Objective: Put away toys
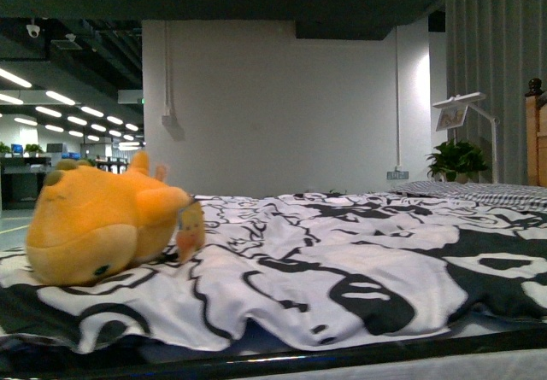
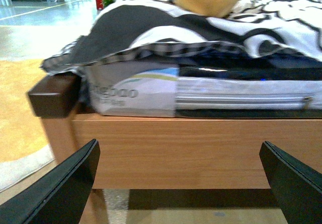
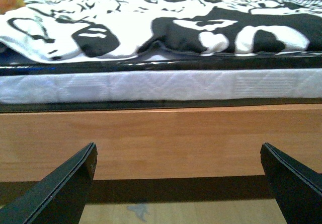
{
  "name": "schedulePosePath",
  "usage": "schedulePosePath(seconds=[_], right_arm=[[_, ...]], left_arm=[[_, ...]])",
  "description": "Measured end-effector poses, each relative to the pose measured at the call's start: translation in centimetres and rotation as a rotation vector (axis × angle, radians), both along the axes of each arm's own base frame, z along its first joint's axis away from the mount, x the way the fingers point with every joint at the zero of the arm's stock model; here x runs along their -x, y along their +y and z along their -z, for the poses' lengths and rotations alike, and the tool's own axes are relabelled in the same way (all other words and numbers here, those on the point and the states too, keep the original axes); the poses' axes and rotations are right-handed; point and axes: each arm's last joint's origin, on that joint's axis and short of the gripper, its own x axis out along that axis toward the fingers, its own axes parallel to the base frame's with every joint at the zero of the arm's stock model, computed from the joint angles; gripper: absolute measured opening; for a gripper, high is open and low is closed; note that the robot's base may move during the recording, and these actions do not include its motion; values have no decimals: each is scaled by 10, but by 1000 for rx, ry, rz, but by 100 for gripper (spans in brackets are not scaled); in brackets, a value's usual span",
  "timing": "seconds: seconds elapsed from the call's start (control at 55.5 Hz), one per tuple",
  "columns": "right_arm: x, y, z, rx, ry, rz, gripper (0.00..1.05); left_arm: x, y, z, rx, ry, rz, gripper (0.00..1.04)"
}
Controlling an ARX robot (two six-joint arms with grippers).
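Approach step, with left end effector (image 2: pixel 179 143) and right end effector (image 3: pixel 177 145) open and empty, below the mattress (image 3: pixel 166 128) top. Next, raise the left to the toy (image 1: pixel 98 222) at 9 o'clock.

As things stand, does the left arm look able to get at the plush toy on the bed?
Probably, once raised. The open left gripper faces the wooden bed frame, below the mattress, while the plush toy lies above on the blanket near that edge, with nothing covering it.
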Motion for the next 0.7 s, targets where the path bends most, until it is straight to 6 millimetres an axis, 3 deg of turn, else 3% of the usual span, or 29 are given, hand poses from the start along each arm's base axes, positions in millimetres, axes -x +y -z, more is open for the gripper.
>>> schedulePosePath(seconds=[0.703], right_arm=[[0,0,0,0,-1,-2,98]], left_arm=[[0,0,0,0,0,1,98]])
